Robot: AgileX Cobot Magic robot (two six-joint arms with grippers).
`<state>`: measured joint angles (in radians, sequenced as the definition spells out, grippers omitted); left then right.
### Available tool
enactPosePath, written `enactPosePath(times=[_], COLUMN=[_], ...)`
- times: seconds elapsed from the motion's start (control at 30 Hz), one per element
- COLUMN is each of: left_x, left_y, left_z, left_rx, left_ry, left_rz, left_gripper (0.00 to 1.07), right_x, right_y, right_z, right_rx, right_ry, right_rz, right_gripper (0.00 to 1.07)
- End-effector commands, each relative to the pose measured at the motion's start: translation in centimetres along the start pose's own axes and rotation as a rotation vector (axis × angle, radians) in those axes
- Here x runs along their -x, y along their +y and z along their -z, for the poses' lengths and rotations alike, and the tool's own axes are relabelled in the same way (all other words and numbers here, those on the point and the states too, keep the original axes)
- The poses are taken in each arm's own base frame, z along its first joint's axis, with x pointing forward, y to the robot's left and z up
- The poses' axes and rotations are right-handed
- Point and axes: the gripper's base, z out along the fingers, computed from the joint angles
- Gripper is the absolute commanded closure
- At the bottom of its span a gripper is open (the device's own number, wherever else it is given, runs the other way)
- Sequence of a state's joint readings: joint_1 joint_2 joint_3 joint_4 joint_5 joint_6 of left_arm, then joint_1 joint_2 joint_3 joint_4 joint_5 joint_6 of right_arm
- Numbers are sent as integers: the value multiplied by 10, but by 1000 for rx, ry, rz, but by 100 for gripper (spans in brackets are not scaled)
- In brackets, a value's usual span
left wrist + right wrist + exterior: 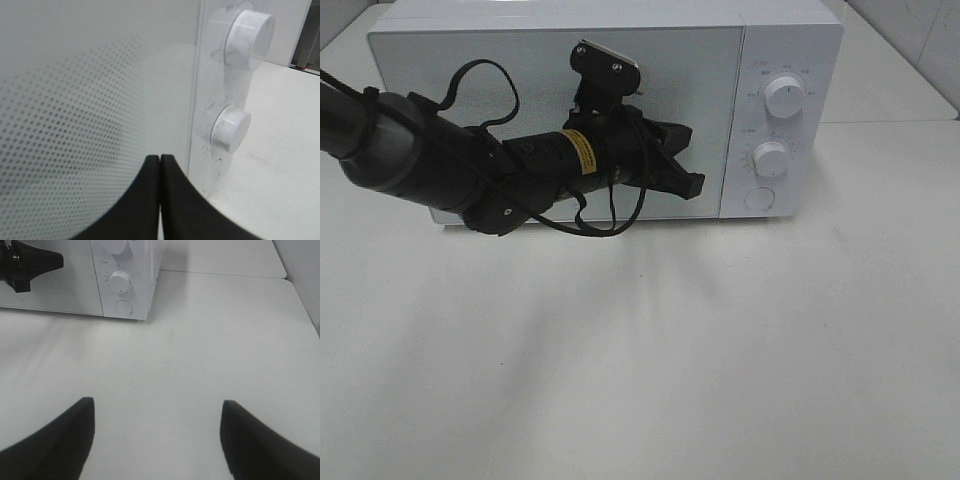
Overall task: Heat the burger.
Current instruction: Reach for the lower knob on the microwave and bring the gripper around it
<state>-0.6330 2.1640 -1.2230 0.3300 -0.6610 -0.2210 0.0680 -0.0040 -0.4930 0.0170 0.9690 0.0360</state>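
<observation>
Burger not visible; white microwave [700,80] door shut.

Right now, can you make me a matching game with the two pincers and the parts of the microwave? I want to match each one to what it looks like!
Things:
1. left pincer
2. right pincer
3. microwave door
4. top knob

What it looks like:
a. has a dotted pattern
b. open wide, over the table
c. round and white, beside the door
d. pressed shut, in front of the door

Right pairs: 1-d, 2-b, 3-a, 4-c
</observation>
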Motion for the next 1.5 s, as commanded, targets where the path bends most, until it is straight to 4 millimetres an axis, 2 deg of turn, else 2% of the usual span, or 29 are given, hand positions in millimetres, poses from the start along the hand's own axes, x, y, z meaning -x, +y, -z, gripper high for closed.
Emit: enactPosePath(times=[0.03,0.2,0.47,0.73,0.77,0.8,0.83,0.87,0.9,0.93,0.97,1.0,1.03,1.07,1.1,1.17,1.2,1.27,1.33,1.37,1.43,1.47,1.5], left_x=[22,23,41,59,63,67,67,69,73,73,74,74,75,76,76,77,77,73,71,65,63,58,58], left_y=[24,18,-1,-28,-34,-43,-43,-47,-56,-56,-62,-62,-73,-79,-79,-96,-96,-105,-106,-105,-104,-102,-102], left_z=[-4,-5,-1,11,16,21,21,24,29,29,31,31,37,41,41,56,56,67,71,78,81,87,87], left_rx=[83,69,9,-25,-19,-14,-14,-11,-8,-8,-6,-6,-1,4,4,30,30,58,74,114,131,164,164], left_ry=[-104,-103,-100,67,128,189,189,210,254,254,282,282,345,376,376,513,513,630,674,772,811,903,903], left_rz=[44,47,31,-56,-54,-66,-66,-74,-89,-89,-95,-95,-114,-123,-123,-160,-160,-194,-203,-218,-222,-196,-196], left_gripper=[107,107,107,105,95,74,74,61,36,36,24,24,10,5,5,5,5,6,6,6,6,6,6], right_x=[-1,-1,-1,-1,-1,-1,-1,-1,-1,-1,-1,-1,-1,-1,-1,-1,-1,-1,-1,-1,-1,-1,-1], right_y=[0,0,0,0,0,0,0,0,0,0,0,0,0,0,0,0,0,0,0,0,0,0,0], right_z=[4,4,4,4,4,4,4,4,4,4,4,4,4,4,4,4,4,4,4,4,4,4,4], right_rx=[0,0,0,0,0,0,0,0,0,0,0,0,0,0,0,0,0,0,0,0,0,0,0], right_ry=[-34,-34,-34,-34,-34,-34,-34,-34,-34,-34,-34,-34,-34,-34,-34,-34,-34,-34,-34,-34,-34,-34,-34], right_rz=[-7,-7,-7,-7,-7,-7,-7,-7,-7,-7,-7,-7,-7,-7,-7,-7,-7,-7,-7,-7,-7,-7,-7], right_gripper=[40,40,40,40,40,40,40,40,40,40,40,40,40,40,40,40,40,40,40,40,40,40,40])
